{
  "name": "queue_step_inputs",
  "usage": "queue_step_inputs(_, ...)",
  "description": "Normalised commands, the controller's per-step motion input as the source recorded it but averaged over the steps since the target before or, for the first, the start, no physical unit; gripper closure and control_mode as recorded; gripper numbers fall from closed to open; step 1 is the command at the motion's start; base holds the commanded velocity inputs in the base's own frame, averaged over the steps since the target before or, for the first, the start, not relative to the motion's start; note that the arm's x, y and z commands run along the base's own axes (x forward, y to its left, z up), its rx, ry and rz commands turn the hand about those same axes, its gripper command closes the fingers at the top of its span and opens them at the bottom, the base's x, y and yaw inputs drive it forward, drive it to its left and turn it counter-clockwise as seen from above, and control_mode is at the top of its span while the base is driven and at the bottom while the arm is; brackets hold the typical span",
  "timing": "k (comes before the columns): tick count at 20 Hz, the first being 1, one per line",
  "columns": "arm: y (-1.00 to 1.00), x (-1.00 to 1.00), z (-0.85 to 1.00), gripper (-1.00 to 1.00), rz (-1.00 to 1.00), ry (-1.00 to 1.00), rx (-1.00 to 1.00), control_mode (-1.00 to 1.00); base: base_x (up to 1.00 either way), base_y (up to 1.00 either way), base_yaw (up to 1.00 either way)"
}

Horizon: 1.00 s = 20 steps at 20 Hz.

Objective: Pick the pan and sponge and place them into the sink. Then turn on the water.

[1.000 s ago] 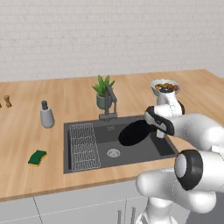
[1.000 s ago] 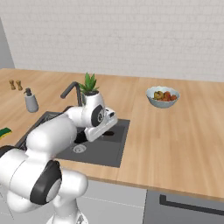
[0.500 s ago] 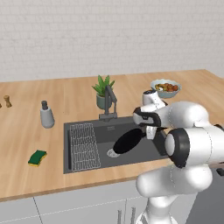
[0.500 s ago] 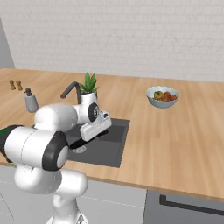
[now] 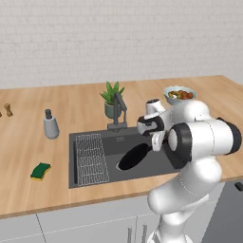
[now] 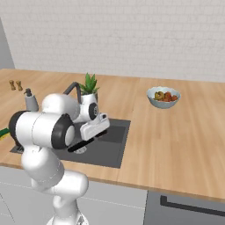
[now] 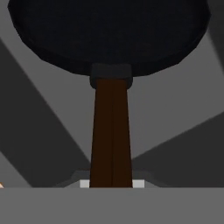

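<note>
The black pan (image 5: 133, 156) hangs tilted low inside the dark sink (image 5: 112, 143), to the right of the wire rack (image 5: 91, 159). My gripper (image 5: 154, 140) is shut on its brown handle (image 7: 111, 131) over the basin's right half. In the hand view the pan (image 7: 109, 35) lies straight ahead over the grey basin floor. From the right the pan (image 6: 78, 146) shows as a dark strip under my gripper (image 6: 94, 132), in the sink (image 6: 110, 148). The green and yellow sponge (image 5: 41, 171) lies on the counter left of the sink. The dark faucet (image 5: 119, 109) stands behind the basin, with no water running.
A grey soap dispenser (image 5: 50, 125) stands left of the faucet, and a potted plant (image 5: 113, 97) behind it. A bowl of food (image 5: 179, 94) sits at the back right. Two small brown shakers (image 5: 7, 110) stand at the far left.
My arm has swung down and left, carrying the pan from above the sink's right side low into the basin. The sponge has not moved.
</note>
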Motion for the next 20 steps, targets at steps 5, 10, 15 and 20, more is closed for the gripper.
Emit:
queue_step_inputs(5,0.17,0.09,-0.33,1.00,0.04,0.00,0.00,-1.00,0.00,0.00,0.00)
queue_step_inputs(10,0.10,0.08,-0.33,1.00,0.03,0.00,0.00,-1.00,0.00,0.00,0.00)
queue_step_inputs(15,0.04,0.03,-0.38,1.00,0.03,0.00,0.00,-1.00,0.00,0.00,0.00)
queue_step_inputs(20,0.12,0.03,-0.42,1.00,0.06,-0.02,0.00,-1.00,0.00,0.00,0.00)
